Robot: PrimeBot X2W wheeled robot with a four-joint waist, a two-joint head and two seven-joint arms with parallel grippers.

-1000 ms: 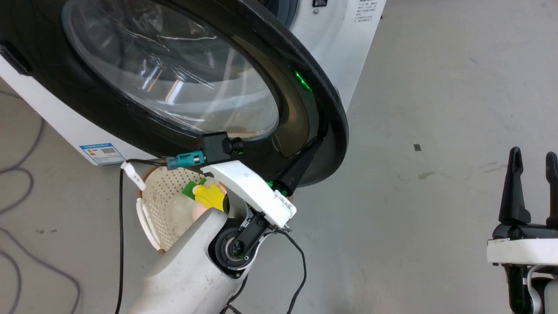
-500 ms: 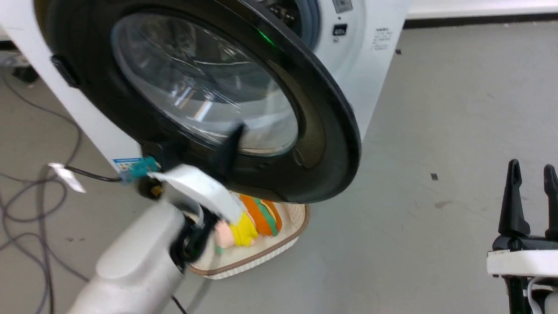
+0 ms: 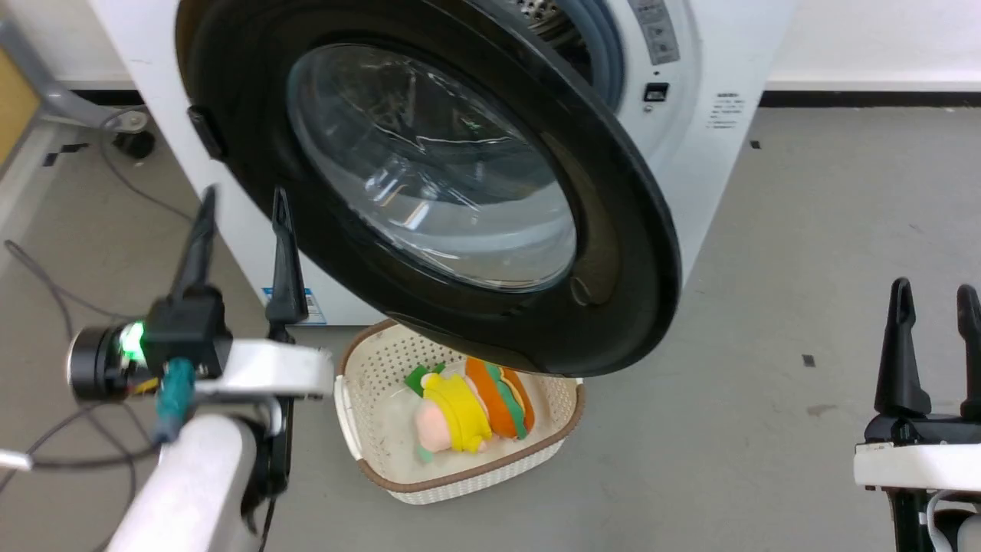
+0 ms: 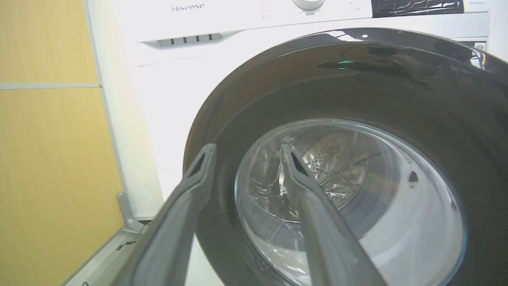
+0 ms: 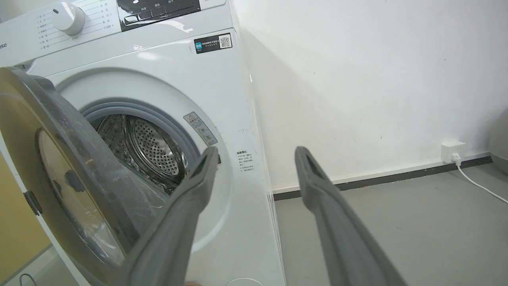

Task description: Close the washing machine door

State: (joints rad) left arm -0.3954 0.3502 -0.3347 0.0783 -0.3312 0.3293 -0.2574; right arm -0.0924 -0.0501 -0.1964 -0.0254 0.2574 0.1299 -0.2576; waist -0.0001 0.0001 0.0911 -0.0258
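At eight o'clock, left end effector (image 3: 244, 195), fingers apart, empty, just beside round washing machine door (image 3: 628, 291), glossy black rim, clear glass window, standing ajar from white front-loading washing machine (image 3: 720, 169) at twelve o'clock. At four o'clock, right end effector (image 3: 935, 287), fingers spread, empty.

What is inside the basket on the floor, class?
A yellow and pink soft toy and an orange and green one lie in the basket. The door hides its far edge.
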